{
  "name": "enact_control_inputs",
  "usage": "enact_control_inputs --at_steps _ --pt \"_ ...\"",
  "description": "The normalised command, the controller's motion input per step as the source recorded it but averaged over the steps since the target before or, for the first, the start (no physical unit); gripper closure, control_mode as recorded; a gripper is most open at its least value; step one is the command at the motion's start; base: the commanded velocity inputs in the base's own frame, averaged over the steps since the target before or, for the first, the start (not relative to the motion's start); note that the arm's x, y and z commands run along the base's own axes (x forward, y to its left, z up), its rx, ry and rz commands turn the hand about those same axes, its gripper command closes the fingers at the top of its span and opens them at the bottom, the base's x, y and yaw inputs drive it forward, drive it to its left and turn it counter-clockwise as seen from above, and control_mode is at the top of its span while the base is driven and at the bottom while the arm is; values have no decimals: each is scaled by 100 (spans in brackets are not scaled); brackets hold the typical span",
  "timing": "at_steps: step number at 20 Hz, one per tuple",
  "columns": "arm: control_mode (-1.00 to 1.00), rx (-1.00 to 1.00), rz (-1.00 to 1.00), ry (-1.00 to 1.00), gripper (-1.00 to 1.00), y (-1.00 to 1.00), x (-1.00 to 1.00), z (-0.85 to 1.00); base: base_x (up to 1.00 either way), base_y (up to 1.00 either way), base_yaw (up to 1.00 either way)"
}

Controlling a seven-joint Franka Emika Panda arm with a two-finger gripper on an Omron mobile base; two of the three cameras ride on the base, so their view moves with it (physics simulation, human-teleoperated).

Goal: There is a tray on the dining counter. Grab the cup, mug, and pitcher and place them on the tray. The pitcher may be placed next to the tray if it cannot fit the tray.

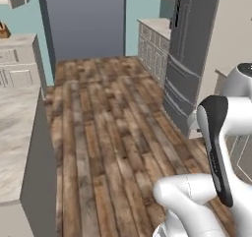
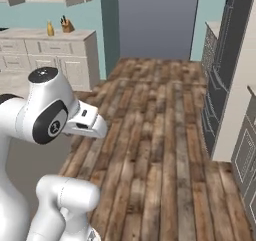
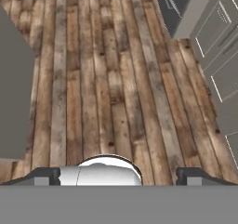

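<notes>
The mustard-yellow pitcher (image 2: 50, 29) stands on the far wall counter (image 2: 47, 36), beside a brown knife block (image 2: 65, 25). The dining counter (image 1: 14, 133), with its beige marbled top, runs along the left, and its grey side (image 3: 14, 97) also appears in the hand view. My gripper (image 3: 119, 177) hangs over the wooden floor, far from both counters. It is open, its dark fingertips (image 3: 46, 176) set wide apart with nothing between them. The tray, cup and mug are out of view.
A dark grey fridge (image 1: 189, 59) and pale panelled cabinets (image 1: 153, 46) line the right side. Plank floor (image 2: 160, 135) stretches ahead to a grey doorway (image 2: 157, 20). More grey cabinet fronts (image 3: 218, 65) stand to the right of the hand.
</notes>
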Motion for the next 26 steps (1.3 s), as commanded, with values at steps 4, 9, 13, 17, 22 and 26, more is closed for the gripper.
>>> enact_control_inputs --at_steps 4,9,13,17,22,26 --pt "100 0 0 0 -100 0 0 0 100 1 11" --pt "100 0 0 0 -100 0 0 0 100 5 14" --pt "100 0 0 0 -100 0 0 0 100 0 11" --pt "100 0 0 0 -100 0 0 0 100 0 9" --pt "100 0 0 0 -100 0 0 0 100 0 8" --pt "100 0 0 0 -100 0 0 0 100 0 8"
